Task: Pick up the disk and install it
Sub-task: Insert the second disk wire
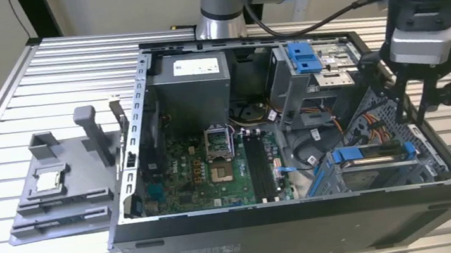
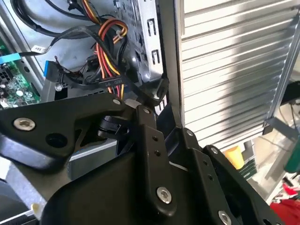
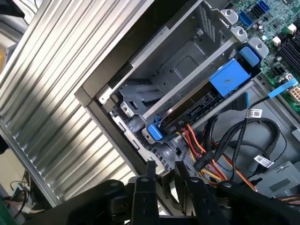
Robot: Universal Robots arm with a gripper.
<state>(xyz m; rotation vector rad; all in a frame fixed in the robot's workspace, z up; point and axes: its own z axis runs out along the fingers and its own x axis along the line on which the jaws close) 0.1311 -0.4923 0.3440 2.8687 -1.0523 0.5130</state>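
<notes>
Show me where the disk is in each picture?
Exterior view: the disk sits in the metal drive cage, toward the exterior view's right.
First wrist view: it lies in that cage, edge-on, with blue rails.
Second wrist view: I cannot make it out.
Shared landmark: the orange-and-yellow cables.

Disk (image 3: 199,110), blue-railed, seated flat in drive cage (image 3: 178,65)
</notes>
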